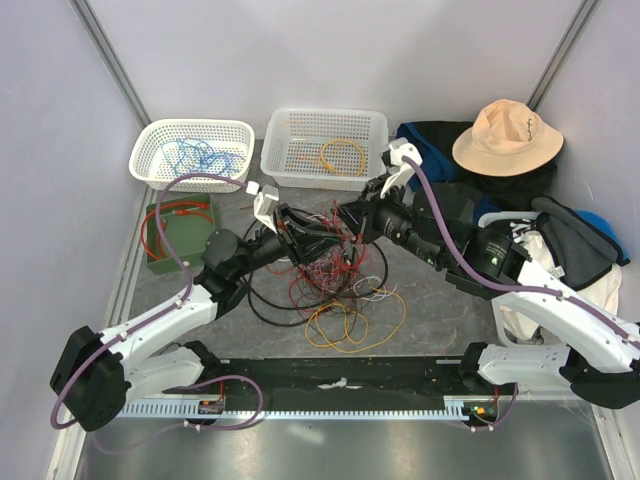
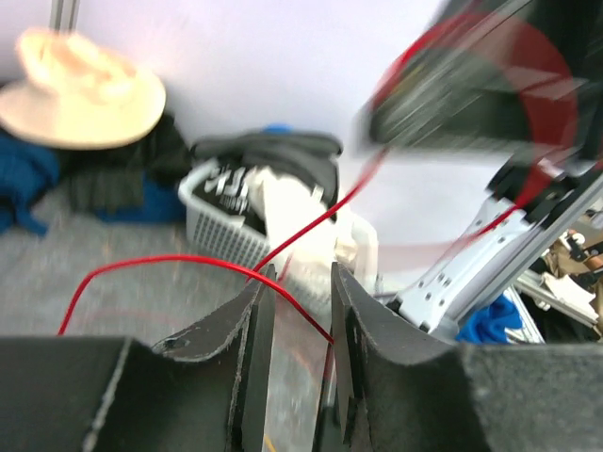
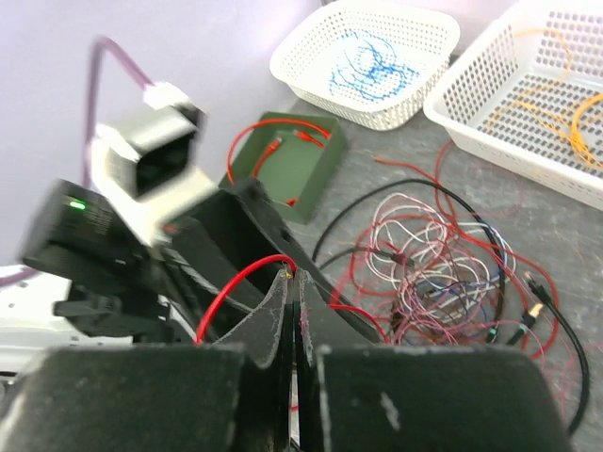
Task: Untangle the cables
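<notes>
Some sorting is done, by the look of it. Blue cables (image 1: 195, 155) lie in the far-left basket (image 1: 190, 124), an orange cable (image 1: 342, 157) lies in the basket (image 1: 325, 113) to its right, and a red loop (image 1: 160, 215) sits in the green box (image 1: 190, 238) on the left.

The bulk is not done. A tangle (image 1: 325, 270) of red, white and dark wires sits mid-table, with a black cable (image 1: 262, 300) looping round its left side and orange-yellow loops (image 1: 350, 325) just near of it.

Both claws meet above the far edge of that knot. The right claw (image 3: 292, 281) is clenched on a red cable (image 3: 236, 278). The left claw (image 2: 301, 282) has its jaws slightly apart, with a red wire (image 2: 141, 261) running through the gap. I'd put it under halfway, with one red strand being teased out.
</notes>
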Motion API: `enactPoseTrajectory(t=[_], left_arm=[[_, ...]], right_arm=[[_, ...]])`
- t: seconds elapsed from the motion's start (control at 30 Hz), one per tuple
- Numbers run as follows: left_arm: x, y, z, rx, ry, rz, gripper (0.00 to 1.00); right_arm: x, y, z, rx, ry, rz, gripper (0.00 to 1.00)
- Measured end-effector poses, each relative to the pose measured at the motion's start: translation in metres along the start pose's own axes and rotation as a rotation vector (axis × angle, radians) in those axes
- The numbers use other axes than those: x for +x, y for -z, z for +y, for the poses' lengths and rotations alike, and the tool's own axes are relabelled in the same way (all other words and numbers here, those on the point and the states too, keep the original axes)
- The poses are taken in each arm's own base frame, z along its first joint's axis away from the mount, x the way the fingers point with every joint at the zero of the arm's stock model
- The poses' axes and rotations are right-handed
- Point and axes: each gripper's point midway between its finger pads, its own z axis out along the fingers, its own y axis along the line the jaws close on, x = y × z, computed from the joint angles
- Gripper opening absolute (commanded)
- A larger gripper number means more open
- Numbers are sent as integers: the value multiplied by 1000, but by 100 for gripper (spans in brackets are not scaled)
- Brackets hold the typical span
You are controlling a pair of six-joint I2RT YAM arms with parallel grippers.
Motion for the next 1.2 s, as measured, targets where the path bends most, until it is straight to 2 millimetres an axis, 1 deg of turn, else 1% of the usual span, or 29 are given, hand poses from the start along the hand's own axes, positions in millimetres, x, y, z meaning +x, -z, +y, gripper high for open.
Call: enactPoseTrajectory(t=[0.03,0.1,0.2,0.37,0.57,0.8,0.93,0.97,1.0,1.03,1.1,1.13,1.2], left_arm=[[9,2,5,-16,14,21,37],[19,5,10,-30,28,40,37],[24,8,13,-34,32,45,37],[20,7,10,-20,21,27,38],[15,4,2,14,9,0,37],[22,-5,5,25,30,8,36],[17,-8,4,28,24,-5,43],[15,-8,4,25,21,-12,42],[13,-8,4,19,20,-19,39],[10,-7,3,15,16,-27,26],[4,-6,1,9,1,-45,5],[1,-5,-1,11,-7,-53,2],[-3,-4,-4,16,-22,-65,2]], right_arm=[[-3,1,2,-11,-5,-9,0],[-6,3,5,-22,-9,-21,0],[-7,3,7,-30,-14,-23,0],[-6,2,9,-41,-18,-16,0],[-5,1,12,-52,-28,-12,0],[-3,-4,16,-67,-45,-9,0],[-3,-4,17,-73,-52,-9,0],[-4,-4,17,-73,-53,-9,0],[-3,-4,17,-73,-54,-9,0],[-4,-4,17,-74,-55,-9,0],[-4,-3,17,-74,-56,-11,0],[-5,-3,18,-75,-56,-12,0],[-6,-2,18,-78,-58,-18,0]])
